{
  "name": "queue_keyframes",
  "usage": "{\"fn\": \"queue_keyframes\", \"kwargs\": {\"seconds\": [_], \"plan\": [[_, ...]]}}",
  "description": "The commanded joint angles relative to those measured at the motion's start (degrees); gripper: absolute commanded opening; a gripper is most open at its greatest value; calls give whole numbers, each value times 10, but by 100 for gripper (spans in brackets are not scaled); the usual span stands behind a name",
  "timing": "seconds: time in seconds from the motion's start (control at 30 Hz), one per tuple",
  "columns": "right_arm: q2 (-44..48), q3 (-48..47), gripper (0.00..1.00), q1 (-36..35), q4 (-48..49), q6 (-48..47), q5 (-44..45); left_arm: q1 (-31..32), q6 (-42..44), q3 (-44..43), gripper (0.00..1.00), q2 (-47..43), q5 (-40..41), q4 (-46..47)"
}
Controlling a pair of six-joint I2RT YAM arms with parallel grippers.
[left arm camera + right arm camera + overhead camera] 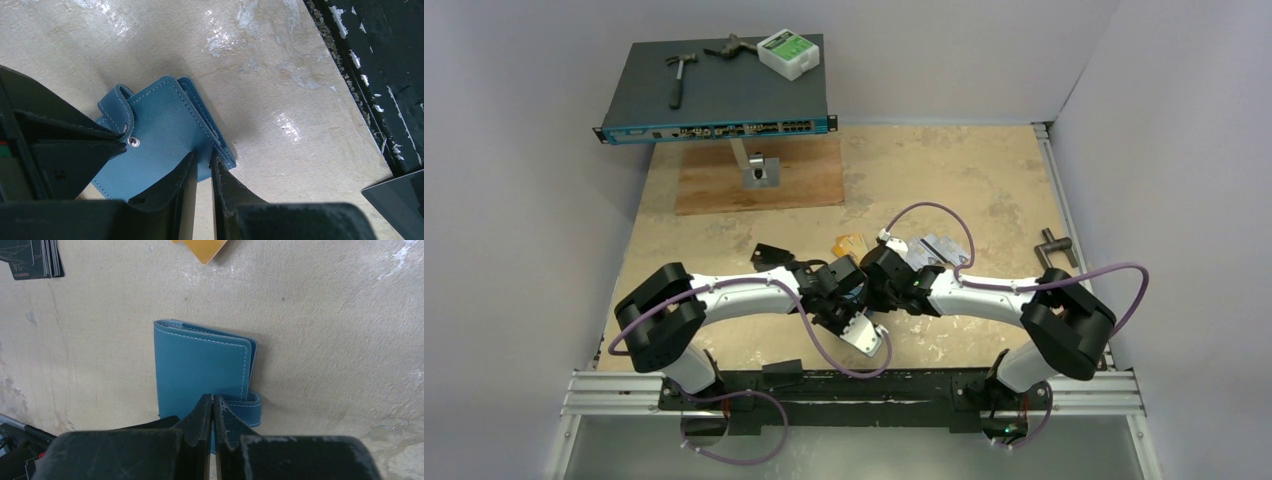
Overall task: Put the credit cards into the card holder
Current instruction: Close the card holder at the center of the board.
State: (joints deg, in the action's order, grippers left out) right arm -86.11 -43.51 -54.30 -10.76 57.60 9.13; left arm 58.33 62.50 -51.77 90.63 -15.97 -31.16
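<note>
The teal card holder (165,125) lies folded on the table, its strap and white snap stud (133,142) facing up. My left gripper (204,156) is shut on the holder's edge, one finger on the cover and one outside it. My right gripper (212,399) is shut, its tips pinching the holder's strap (247,407). An orange-gold credit card (202,247) lies just beyond the holder, also visible from above (849,245). Silver-grey cards (939,248) rest beside the right arm. In the top view both grippers cover the holder.
A black stack-like object (35,257) lies left of the orange card. At the back left, a network switch (714,85) on a stand over a wooden board (759,175) carries a hammer (679,75) and a white-green box (789,52). A grey plate (864,335) sits near the front rail.
</note>
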Motion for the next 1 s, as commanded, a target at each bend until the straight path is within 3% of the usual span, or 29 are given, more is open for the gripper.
{"fn": "queue_keyframes", "kwargs": {"seconds": [0.0, 0.57, 0.77, 0.97], "plan": [[-1, -7, 0, 0, 29, 14, -10, 0, -5, -14, 14, 1, 7, 7], [-43, -34, 0, 1, 17, 10, 8, 1, -32, -39, 14, 9, -14, -8], [-51, -40, 0, 1, -6, -9, 20, -8, -31, -51, 23, -24, 3, -29], [-46, -33, 0, 1, -8, -14, 24, -70, 27, -54, 33, -52, -3, -66]]}}
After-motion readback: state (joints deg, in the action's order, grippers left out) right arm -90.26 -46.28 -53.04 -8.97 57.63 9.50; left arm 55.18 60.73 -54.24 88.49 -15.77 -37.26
